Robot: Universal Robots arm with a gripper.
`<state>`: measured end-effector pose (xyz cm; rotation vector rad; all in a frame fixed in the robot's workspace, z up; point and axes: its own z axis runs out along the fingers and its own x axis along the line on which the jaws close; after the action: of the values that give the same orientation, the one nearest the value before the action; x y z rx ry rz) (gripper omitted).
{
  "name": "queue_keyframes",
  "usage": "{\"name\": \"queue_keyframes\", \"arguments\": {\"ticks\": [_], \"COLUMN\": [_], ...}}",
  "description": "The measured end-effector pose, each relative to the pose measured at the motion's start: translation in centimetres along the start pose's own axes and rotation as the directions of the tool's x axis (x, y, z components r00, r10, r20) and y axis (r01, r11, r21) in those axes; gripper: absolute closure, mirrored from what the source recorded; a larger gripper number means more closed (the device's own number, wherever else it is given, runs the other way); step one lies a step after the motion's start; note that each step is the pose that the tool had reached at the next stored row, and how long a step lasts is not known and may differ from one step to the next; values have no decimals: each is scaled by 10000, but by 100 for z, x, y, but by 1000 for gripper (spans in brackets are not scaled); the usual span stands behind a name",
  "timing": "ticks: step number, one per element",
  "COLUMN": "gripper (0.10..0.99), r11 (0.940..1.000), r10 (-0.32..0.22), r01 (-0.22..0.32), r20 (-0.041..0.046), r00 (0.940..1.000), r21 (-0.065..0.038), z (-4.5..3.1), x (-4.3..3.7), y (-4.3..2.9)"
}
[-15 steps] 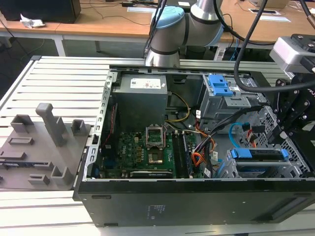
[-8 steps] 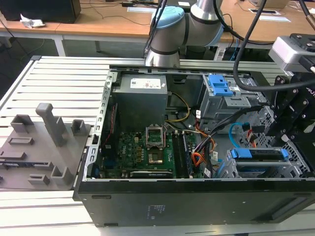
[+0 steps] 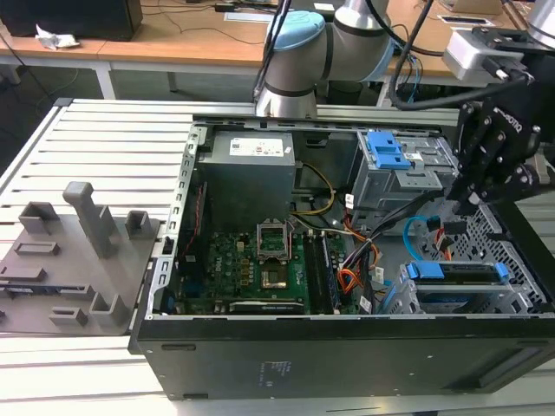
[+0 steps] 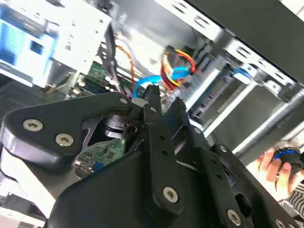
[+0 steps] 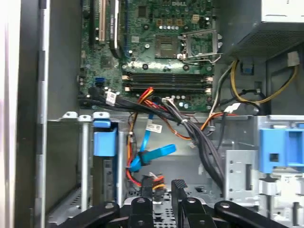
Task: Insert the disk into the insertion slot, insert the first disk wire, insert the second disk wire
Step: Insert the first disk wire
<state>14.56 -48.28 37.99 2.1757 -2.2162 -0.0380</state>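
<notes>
Plainly, the exterior view shows the disk (image 3: 456,272) slotted.

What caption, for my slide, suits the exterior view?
Open computer case: the gripper near the blue-framed disk seated in its insertion slot.

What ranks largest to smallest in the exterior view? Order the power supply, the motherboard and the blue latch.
1. Motherboard and power supply: they look about alike in size, so I won't rank one over the other.
2. Blue latch: plainly the smallest.
</notes>
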Motion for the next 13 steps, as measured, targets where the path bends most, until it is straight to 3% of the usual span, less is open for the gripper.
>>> {"name": "queue_keyframes", "arguments": {"ticks": [1, 3, 4, 6, 13], "gripper": [784, 784, 784, 784, 784], "r11": [10000, 10000, 10000, 10000, 10000], "r10": [2, 13, 31, 32, 35], "r01": [-2, -13, -30, -31, -34], "r20": [-46, -304, -718, -738, -835], "r00": [10000, 9995, 9974, 9973, 9965], "r21": [1, 6, 15, 15, 17], "z": [14, 21, 29, 102, 222], "x": [-47, -47, -47, -45, 8], "y": [0, 0, -1, -4, -11]}}
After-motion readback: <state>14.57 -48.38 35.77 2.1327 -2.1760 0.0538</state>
